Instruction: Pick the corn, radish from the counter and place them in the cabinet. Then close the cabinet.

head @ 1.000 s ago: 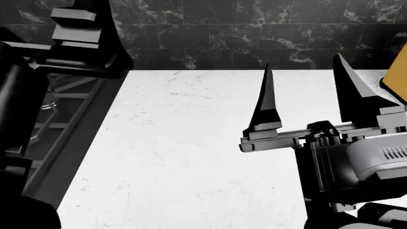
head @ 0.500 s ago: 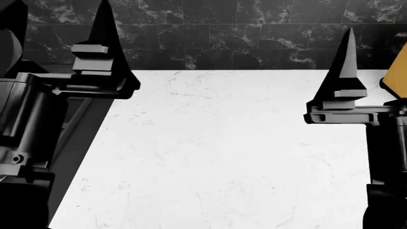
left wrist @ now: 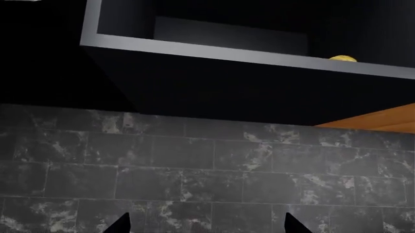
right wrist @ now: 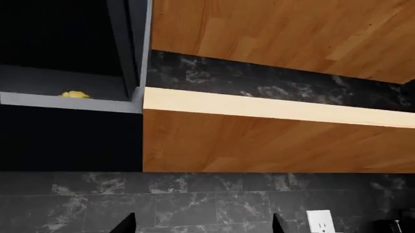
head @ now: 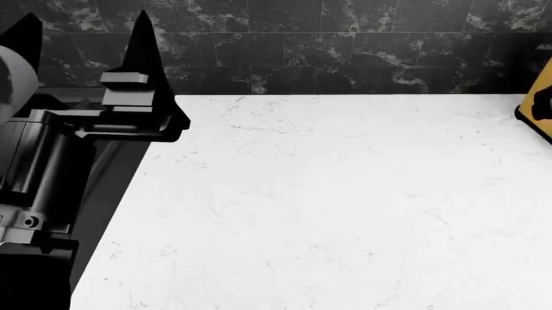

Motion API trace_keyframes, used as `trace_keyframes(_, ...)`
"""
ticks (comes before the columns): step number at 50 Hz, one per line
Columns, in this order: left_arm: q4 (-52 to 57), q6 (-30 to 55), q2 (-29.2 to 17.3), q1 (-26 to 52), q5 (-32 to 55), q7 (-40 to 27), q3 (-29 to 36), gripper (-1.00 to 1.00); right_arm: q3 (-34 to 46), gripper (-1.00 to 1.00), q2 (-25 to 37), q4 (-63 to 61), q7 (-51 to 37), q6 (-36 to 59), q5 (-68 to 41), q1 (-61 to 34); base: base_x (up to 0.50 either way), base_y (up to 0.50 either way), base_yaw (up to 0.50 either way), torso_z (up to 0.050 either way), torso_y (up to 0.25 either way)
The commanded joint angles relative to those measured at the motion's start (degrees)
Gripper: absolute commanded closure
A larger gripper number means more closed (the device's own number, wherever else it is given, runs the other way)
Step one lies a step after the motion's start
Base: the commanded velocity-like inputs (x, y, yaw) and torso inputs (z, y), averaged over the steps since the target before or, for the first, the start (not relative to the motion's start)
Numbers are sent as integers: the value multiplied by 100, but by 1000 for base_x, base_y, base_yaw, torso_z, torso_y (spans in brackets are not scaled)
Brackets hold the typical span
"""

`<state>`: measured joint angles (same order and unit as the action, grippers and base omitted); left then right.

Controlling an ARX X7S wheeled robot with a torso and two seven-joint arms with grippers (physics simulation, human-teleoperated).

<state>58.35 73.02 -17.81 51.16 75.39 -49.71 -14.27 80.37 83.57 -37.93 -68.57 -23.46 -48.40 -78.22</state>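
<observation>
The cabinet (left wrist: pixel 246 56) is open, with a dark inside and a grey bottom edge; it also shows in the right wrist view (right wrist: pixel 65 102). A bit of the yellow corn (left wrist: pixel 342 58) peeks over that edge inside the cabinet, and it shows again in the right wrist view (right wrist: pixel 75 94). The radish is out of view. My left gripper (left wrist: pixel 206 225) is open and empty, pointing up at the tiled wall below the cabinet, and stands at the left over the white counter (head: pixel 328 194) in the head view (head: pixel 86 39). My right gripper (right wrist: pixel 202 224) is open and empty, out of the head view.
A wooden cabinet front (right wrist: pixel 272 29) with a pale lower edge sits beside the open cabinet. The dark marbled wall tiles (head: pixel 345 45) back the counter. A yellow-sided toaster (head: pixel 536 110) is at the right edge. A white socket (right wrist: pixel 318 221) is on the wall.
My right gripper has moved right, out of the head view. My left gripper has come down a little at the left, fingers pointing upward.
</observation>
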Motion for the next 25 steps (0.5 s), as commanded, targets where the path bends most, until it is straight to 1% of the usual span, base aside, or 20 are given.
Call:
trace_keyframes(1,-42,-142,-86,-31,19,-54,77,-100,-506,-100,148,272,554,609,-750,-590,0,0,0,0,0)
trace_keyframes(6,-87,-171,-132,9,91,-126,103,-100,-912,-100,-314,781,1185,1340,-1173,-1219,0,0,0,0,0)
trace_keyframes(11,-107,-220,-173,-18,75,-124,127,-100,-1131,-100,-734,1392,1626,1939,-1288,-1703,0,0,0,0,0)
trace_keyframes(13,-117,-244,-197,-32,52,-111,127,-100,-1132,-100,-765,1564,1718,2105,-1293,-1760,0,0,0,0,0)
trace_keyframes(20,-145,-309,-252,-43,10,-125,162,-100,-1043,-100,-574,1867,1858,2725,-1463,-1793,0,0,0,0,0)
trace_keyframes(25,-148,-352,-278,-65,-13,-127,204,-100,-1133,-100,-700,2093,1976,2994,-1434,-1993,0,0,0,0,0)
